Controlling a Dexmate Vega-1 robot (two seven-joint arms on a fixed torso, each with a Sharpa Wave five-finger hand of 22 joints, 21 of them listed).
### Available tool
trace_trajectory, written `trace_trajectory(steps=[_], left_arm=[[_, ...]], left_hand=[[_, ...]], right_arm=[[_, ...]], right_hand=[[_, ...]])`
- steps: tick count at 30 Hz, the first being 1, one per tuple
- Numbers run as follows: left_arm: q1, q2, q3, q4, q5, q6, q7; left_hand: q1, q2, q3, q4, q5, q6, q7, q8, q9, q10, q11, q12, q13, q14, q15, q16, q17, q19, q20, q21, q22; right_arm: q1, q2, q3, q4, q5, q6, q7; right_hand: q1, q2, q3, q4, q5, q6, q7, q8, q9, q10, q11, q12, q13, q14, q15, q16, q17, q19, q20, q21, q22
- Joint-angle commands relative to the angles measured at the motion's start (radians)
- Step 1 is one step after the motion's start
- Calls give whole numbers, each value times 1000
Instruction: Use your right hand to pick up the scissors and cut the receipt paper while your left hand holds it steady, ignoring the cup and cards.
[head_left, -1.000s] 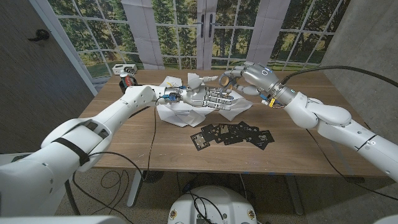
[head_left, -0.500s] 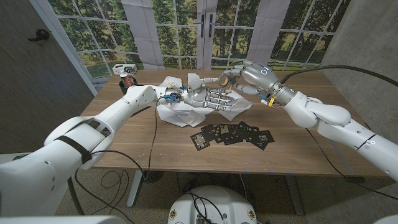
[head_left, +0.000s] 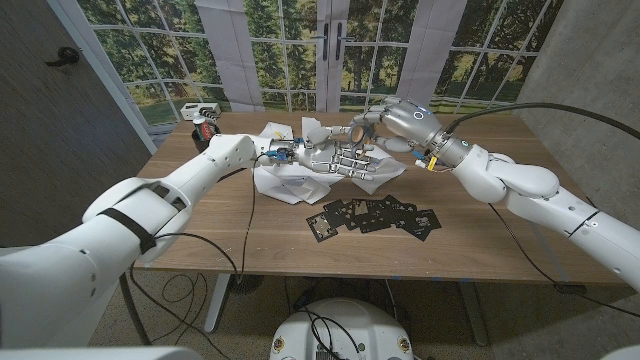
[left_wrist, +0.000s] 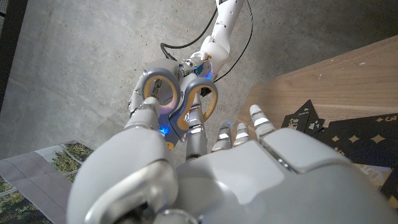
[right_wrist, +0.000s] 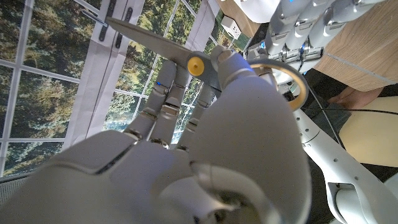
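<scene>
Nearest me, the black cards (head_left: 378, 214) lie scattered on the table (head_left: 250, 240). Beyond them my left robot hand (head_left: 345, 158) is held above the crumpled receipt paper (head_left: 290, 178), fingers extended and spread over it. Above its fingertips my right robot hand (head_left: 385, 122) grips the scissors (left_wrist: 180, 102), fingers pinching them near the pivot, the grey-and-tan handles free, blades (right_wrist: 152, 38) shut.
</scene>
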Motion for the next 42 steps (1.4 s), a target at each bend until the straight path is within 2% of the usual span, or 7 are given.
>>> trace_trajectory(steps=[1,11,24,35,42], left_arm=[[-32,-13,43,49,-15,-20,-16],[-22,-13,29,52,-15,-21,-16],[-13,-18,11,66,-12,-20,-16],[-33,-26,41,95,-29,-36,-16],[-38,-21,41,85,-7,-55,-9]], left_hand=[[-2,5,5,4,4,3,-1,-2,1,0,-5,4,2,4,2,6,4,10,2,0,5],[-1,6,6,3,4,11,2,-1,2,0,-14,4,3,4,1,6,4,10,1,-1,5],[1,6,8,1,5,9,4,-3,2,0,-11,5,3,5,1,6,4,10,2,-2,5],[1,4,8,-1,8,5,4,-6,2,0,-10,5,3,6,1,6,4,8,2,-3,5],[11,10,15,-6,17,15,9,-3,3,-1,-7,6,3,5,0,5,4,8,1,-3,6]], right_arm=[[13,8,-13,1,-15,-7,16],[22,11,-20,4,-9,-18,35],[30,0,-16,14,19,-13,63],[31,-13,-6,18,27,-16,74],[35,-22,-2,21,37,-9,88]], right_hand=[[2,13,29,22,5,6,-3,0,6,36,-26,5,3,106,-237,7,4,-5,-88,14,0],[1,10,33,23,5,6,-3,0,6,35,-27,2,2,109,-237,6,1,-12,-88,29,-2],[-2,6,37,23,8,4,-3,-1,6,36,-27,4,5,110,-237,7,3,-16,-90,41,-4],[-3,5,40,23,8,0,-3,-2,6,33,-27,0,1,110,-237,6,0,-18,-92,47,-5],[3,18,39,24,-16,-16,-8,-3,7,7,-30,-2,16,92,-237,2,-4,-42,-102,57,-3]])
